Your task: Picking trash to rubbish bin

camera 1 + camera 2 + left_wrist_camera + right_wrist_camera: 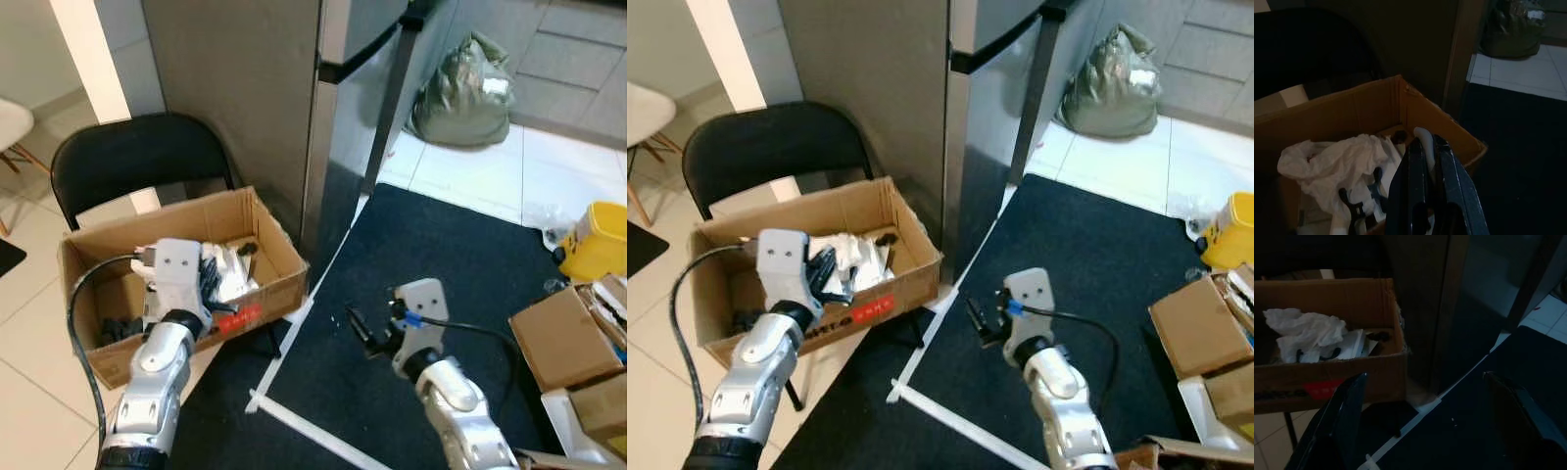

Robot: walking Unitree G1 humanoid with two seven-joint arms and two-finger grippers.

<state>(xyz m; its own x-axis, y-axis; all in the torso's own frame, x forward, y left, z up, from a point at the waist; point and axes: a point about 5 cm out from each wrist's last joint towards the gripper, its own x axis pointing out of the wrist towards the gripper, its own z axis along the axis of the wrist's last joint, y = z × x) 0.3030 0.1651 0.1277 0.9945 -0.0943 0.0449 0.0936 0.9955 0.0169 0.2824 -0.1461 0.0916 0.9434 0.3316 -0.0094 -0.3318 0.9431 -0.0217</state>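
1. I see white trash [1420, 142] pinched between my left gripper's [1425, 161] clenched fingers, held over the box [279, 289].
2. The box sits on a black chair [127, 157] beside the fridge [255, 88], with crumpled white paper [1332, 164] inside.
3. My right gripper [370, 338] hovers over the dark mat [460, 255], fingers [1347, 406] spread wide and empty.

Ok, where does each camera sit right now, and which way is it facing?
Head stereo pair: looks forward and down at the cardboard box on the black chair; both arms show.
Left wrist: above the box, looking along the left pincer, shut on a white scrap.
Right wrist: low over the dark mat, facing the box; open right pincer.
All views share the box and its white paper.
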